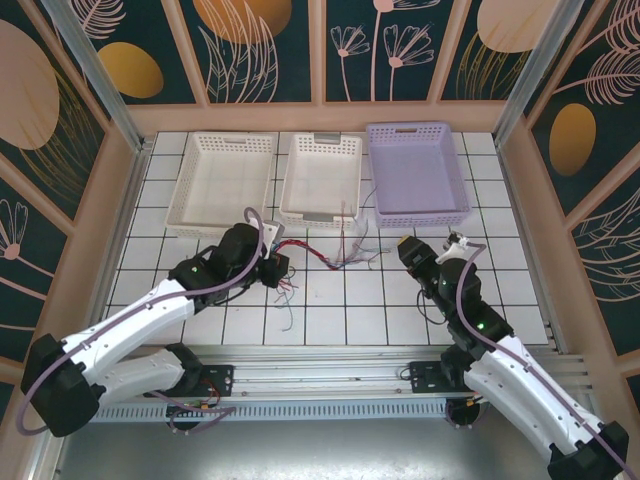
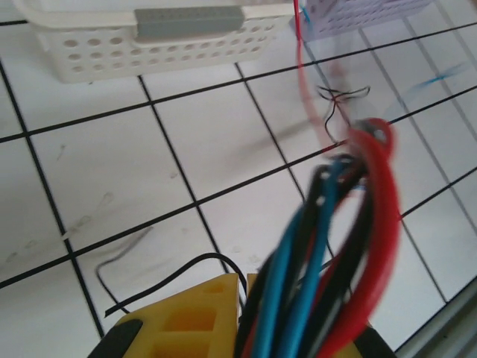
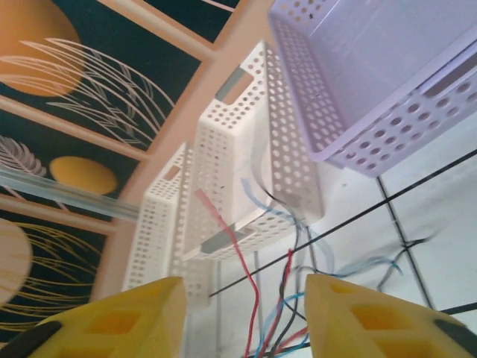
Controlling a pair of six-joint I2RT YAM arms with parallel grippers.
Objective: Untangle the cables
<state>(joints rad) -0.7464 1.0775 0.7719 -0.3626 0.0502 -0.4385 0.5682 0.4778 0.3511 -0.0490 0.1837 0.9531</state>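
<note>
The cables are a tangle of thin red, blue and black wires held up over the tiled floor, in front of the middle basket. My left gripper is at the tangle's left end. In the left wrist view the left gripper is shut on a thick bunch of red, blue and black cables that rises out of its yellow fingers. My right gripper sits just right of the tangle. In the right wrist view the right gripper stands open, and loose cable ends hang blurred in the gap, touching neither finger.
Three baskets line the back of the floor: a white one at left, a white one in the middle and a lilac one at right. A stray black wire end sticks out above the tiles by the left fingers.
</note>
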